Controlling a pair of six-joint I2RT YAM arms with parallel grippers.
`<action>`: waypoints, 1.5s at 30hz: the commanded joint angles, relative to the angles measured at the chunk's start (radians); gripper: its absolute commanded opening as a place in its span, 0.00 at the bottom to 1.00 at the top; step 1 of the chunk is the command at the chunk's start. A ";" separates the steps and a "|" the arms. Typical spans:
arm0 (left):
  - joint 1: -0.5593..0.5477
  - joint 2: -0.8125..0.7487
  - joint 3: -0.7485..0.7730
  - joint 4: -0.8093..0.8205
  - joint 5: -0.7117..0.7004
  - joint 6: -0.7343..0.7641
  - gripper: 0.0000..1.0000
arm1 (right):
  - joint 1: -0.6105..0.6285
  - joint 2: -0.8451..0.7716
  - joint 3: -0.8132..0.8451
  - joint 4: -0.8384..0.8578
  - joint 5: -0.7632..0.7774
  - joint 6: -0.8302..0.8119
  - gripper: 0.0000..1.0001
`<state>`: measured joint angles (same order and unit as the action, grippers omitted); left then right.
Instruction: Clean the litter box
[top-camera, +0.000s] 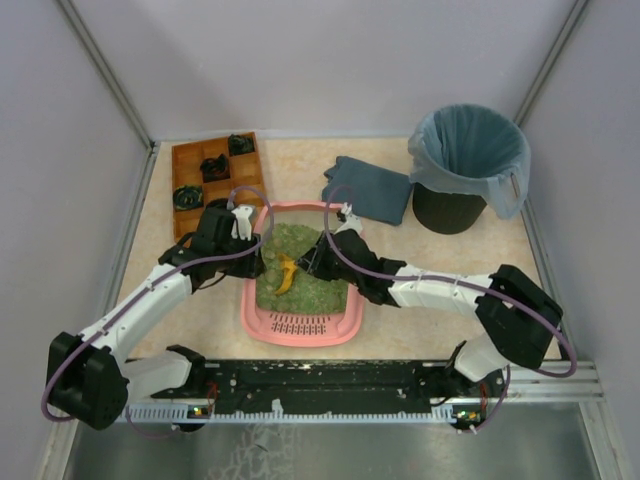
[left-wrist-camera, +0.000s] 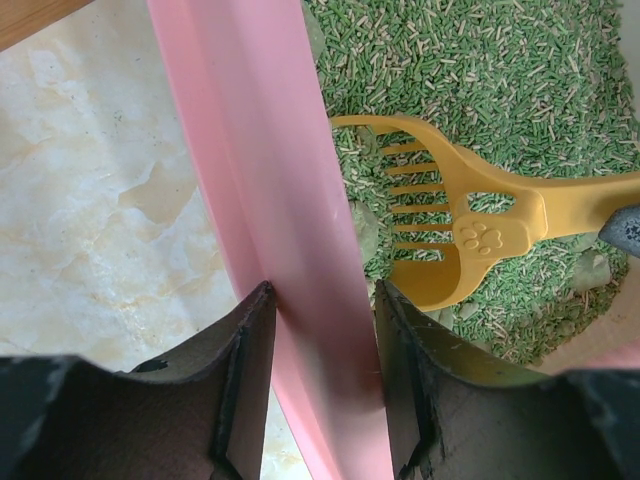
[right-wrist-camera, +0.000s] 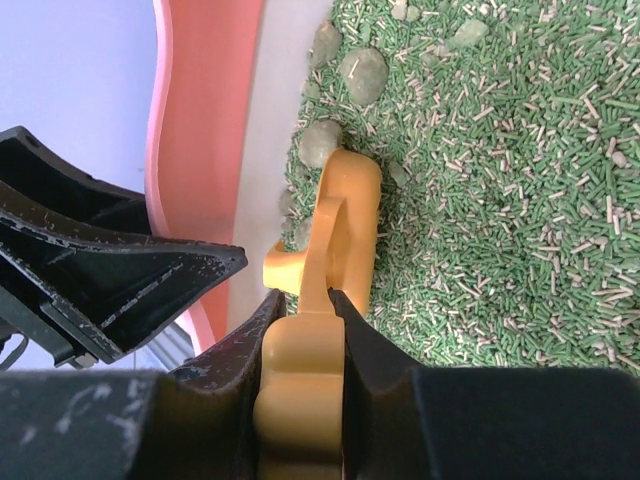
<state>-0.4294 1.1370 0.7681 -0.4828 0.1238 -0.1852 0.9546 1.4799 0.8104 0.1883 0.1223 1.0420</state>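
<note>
The right gripper (right-wrist-camera: 308, 300) is clamped on the handle of a yellow slotted litter scoop (left-wrist-camera: 470, 230). The blade is angled down into the green litter (left-wrist-camera: 480, 80), close to the left wall. That placement looks meant for digging under the grey-green clumps (right-wrist-camera: 365, 72) that lie along that side.

The left gripper (left-wrist-camera: 322, 300) pinches the left wall of the pink litter box (left-wrist-camera: 270, 150), one finger outside and one inside. This is probably to stop the light tray from sliding while the scoop pushes through.

The litter box sits mid-table between the two arms, with its slotted grille end nearest their bases. A black bin (top-camera: 468, 165) lined with a blue-grey bag stands at the far right, apparently where the scooped waste should go. A folded blue-grey cloth (top-camera: 368, 188) lies just beyond the box, and a wooden compartment tray (top-camera: 215, 180) sits at the far left.

The only marking is a moulded paw print (left-wrist-camera: 480, 238) on the scoop. No writing or brand can be read.
</note>
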 joint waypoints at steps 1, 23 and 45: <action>-0.010 0.026 -0.008 0.027 0.080 0.006 0.48 | 0.049 -0.010 -0.046 0.109 -0.097 0.094 0.00; -0.009 -0.076 -0.033 0.062 0.057 0.006 0.62 | -0.002 -0.269 -0.282 0.350 0.101 0.124 0.00; -0.009 -0.200 -0.055 0.113 0.034 -0.014 0.65 | -0.091 -0.485 -0.437 0.414 0.119 0.166 0.00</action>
<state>-0.4320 0.9684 0.7254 -0.4107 0.1513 -0.1867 0.8818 1.0767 0.3893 0.5133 0.2169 1.1976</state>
